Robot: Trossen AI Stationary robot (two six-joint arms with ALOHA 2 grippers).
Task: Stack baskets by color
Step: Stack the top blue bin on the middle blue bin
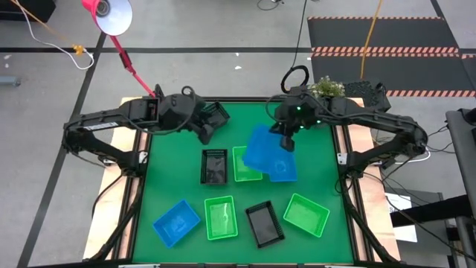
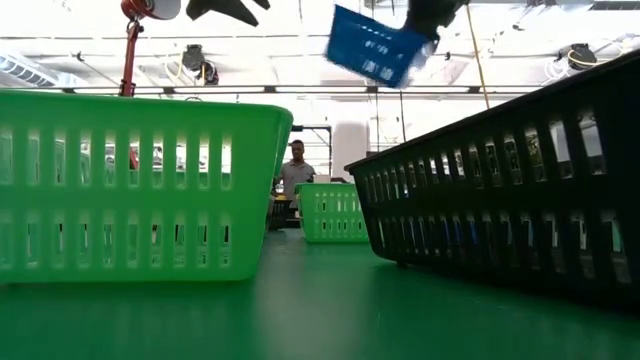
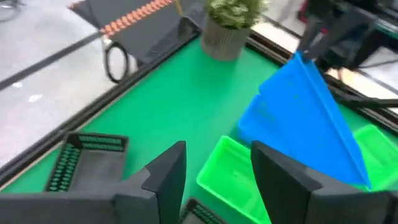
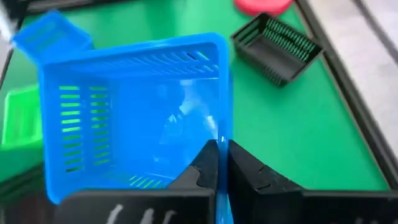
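My right gripper (image 1: pixel 286 141) is shut on a blue basket (image 1: pixel 260 149), which hangs tilted in the air over the table's middle (image 2: pixel 375 45). A second blue basket (image 1: pixel 285 170) lies on the mat below it, beside a green basket (image 1: pixel 244 165) and a black basket (image 1: pixel 214 165). Along the near edge lie a blue (image 1: pixel 176 222), a green (image 1: pixel 220 217), a black (image 1: pixel 265 223) and another green basket (image 1: pixel 306 214). My left gripper (image 1: pixel 204 134) is open and holds nothing, raised at the far left next to one more black basket (image 1: pixel 218 115). My right gripper pinches one wall of the blue basket (image 4: pixel 219 134) between its two fingers, close to a corner. The fingers slant down from the table's far right. The basket is lifted clear of the mat and tilted, its open side toward the wrist camera.
A potted plant (image 1: pixel 326 87) stands at the far edge behind the right arm. A pink lamp (image 1: pixel 111 15) reaches in from the far left, its round base (image 4: pixel 261 5) on the table's far left corner. A person (image 2: pixel 296 165) stands in the room beyond.
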